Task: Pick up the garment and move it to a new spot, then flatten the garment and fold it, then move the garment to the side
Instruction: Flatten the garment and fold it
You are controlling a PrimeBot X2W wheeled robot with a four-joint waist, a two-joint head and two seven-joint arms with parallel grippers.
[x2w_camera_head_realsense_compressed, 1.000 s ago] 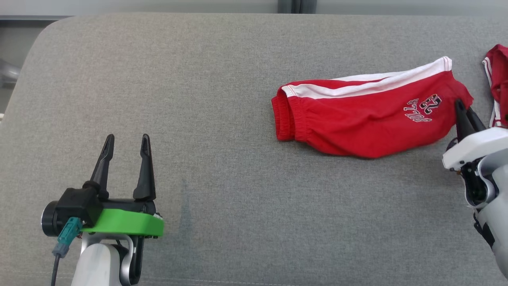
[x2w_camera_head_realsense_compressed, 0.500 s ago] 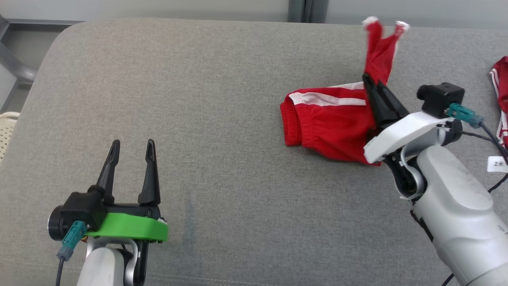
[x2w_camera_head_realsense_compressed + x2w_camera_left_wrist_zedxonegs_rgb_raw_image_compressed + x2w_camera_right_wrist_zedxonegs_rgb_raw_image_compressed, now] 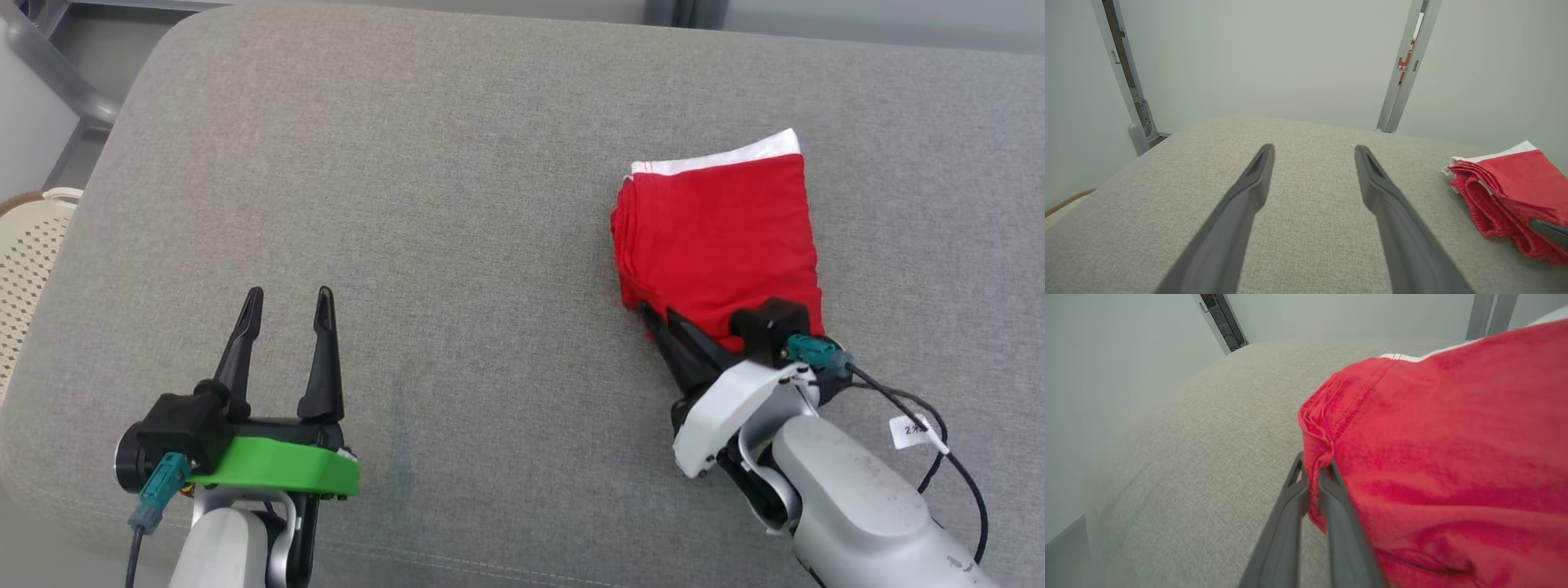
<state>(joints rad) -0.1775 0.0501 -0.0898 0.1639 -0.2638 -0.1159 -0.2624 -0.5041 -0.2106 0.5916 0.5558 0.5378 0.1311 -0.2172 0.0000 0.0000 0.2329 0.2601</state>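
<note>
The garment [image 3: 718,237] is a pair of red shorts with a white stripe, lying folded into a compact rectangle on the grey cushion [image 3: 457,163] at the right. My right gripper [image 3: 653,320] is shut on its near left corner, and red cloth is pinched between the fingertips in the right wrist view, gripper [image 3: 1314,469], garment [image 3: 1445,449]. My left gripper [image 3: 287,296] stands open and empty over bare cushion at the lower left. From the left wrist camera its gripper [image 3: 1314,149] points across the cushion, with the garment [image 3: 1511,183] at the right edge.
A pale perforated basket [image 3: 24,269] sits beyond the cushion's left edge. Metal frame posts [image 3: 1404,69] stand behind the cushion against a pale wall. The cushion's rounded far left corner [image 3: 163,49] and near edge bound the surface.
The right gripper carried the garment's right end up and over to the left, laying it on the waistband side, so the shorts are folded in half. The head camera shifted. The left arm stayed put.
</note>
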